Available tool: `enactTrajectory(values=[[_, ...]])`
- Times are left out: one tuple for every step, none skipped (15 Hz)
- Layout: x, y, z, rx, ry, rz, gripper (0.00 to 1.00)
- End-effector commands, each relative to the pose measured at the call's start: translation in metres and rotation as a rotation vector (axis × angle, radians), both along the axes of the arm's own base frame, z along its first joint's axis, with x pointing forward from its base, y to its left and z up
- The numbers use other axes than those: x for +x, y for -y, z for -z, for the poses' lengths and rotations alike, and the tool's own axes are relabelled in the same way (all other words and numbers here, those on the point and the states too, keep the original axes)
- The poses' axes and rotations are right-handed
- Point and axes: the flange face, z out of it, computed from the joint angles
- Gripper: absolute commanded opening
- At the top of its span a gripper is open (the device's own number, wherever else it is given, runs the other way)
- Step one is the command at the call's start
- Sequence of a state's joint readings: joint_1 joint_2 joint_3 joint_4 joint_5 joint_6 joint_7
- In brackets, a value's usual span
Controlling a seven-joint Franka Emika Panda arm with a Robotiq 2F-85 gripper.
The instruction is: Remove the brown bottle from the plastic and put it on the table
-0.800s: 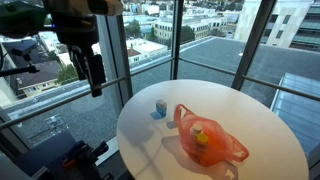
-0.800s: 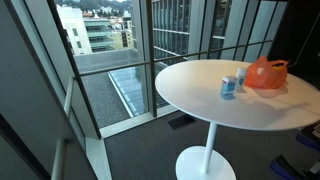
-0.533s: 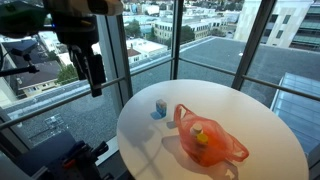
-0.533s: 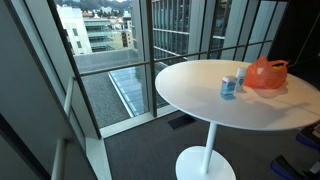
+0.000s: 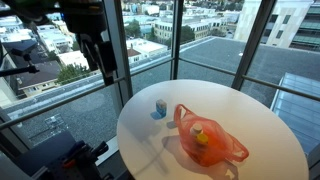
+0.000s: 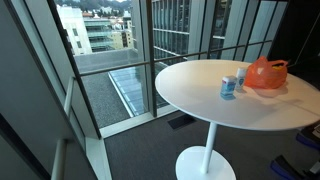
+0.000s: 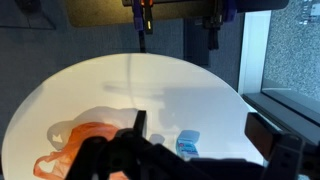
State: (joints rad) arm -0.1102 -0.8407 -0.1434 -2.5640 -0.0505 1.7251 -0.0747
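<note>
An orange plastic bag lies on the round white table, and a yellowish-brown bottle shows through its opening. The bag also shows in an exterior view and at the lower left of the wrist view, where the bottle cannot be made out. My gripper hangs high in the air above the table, well away from the bag. In the wrist view its jaws are wide apart and empty.
A small blue and white container stands on the table next to the bag, also in the other views. Floor-to-ceiling windows with dark frames surround the table. The table stands on one pedestal.
The arm has shifted to the right and slightly up. The bag, the bottle and the blue container have not moved.
</note>
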Motion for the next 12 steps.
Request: enactTrajectory(values=[[0.032,0.012,-0.021,-0.034,0.039,0.039,1.00],[0.039,0.015,-0.025,-0.039,0.053,0.049,1.00],[0.049,0.021,-0.027,-0.045,0.065,0.063,1.00],[0.057,0.026,-0.029,-0.049,0.075,0.075,1.00],[0.066,0.034,-0.030,-0.057,0.084,0.093,1.00],[0.074,0.041,-0.030,-0.063,0.090,0.109,1.00],[0.081,0.051,-0.029,-0.070,0.094,0.131,1.00],[0.089,0.062,-0.027,-0.079,0.098,0.157,1.00],[0.095,0.071,-0.024,-0.082,0.098,0.177,1.00],[0.101,0.081,-0.020,-0.088,0.097,0.193,1.00],[0.106,0.091,-0.015,-0.090,0.096,0.205,1.00],[0.111,0.100,-0.009,-0.090,0.092,0.216,1.00]])
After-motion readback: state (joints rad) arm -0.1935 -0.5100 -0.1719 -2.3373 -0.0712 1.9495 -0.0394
